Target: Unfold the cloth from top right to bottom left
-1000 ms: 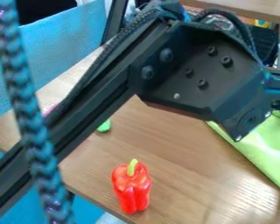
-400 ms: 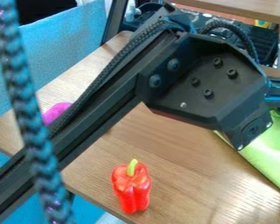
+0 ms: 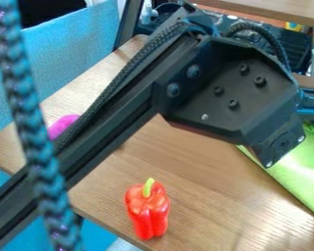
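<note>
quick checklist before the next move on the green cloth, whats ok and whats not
- Cloth on the table: ok
- Whole cloth in view: not ok, it runs past the right edge
- Pepper clear of the cloth: ok, bare wood between them
- View of the cloth unblocked: not ok, the arm hides part of it
- Arm touching the cloth: cannot tell, they overlap in this view
- Cloth fully unfolded: cannot tell

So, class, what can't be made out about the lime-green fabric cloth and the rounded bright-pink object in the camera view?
- Cloth: cut off by the right edge; full outline unknown.
- Its upper left part: partly behind the angular black metal robot arm.
- Pink object: partly behind the arm; full shape and identity unclear.
</note>
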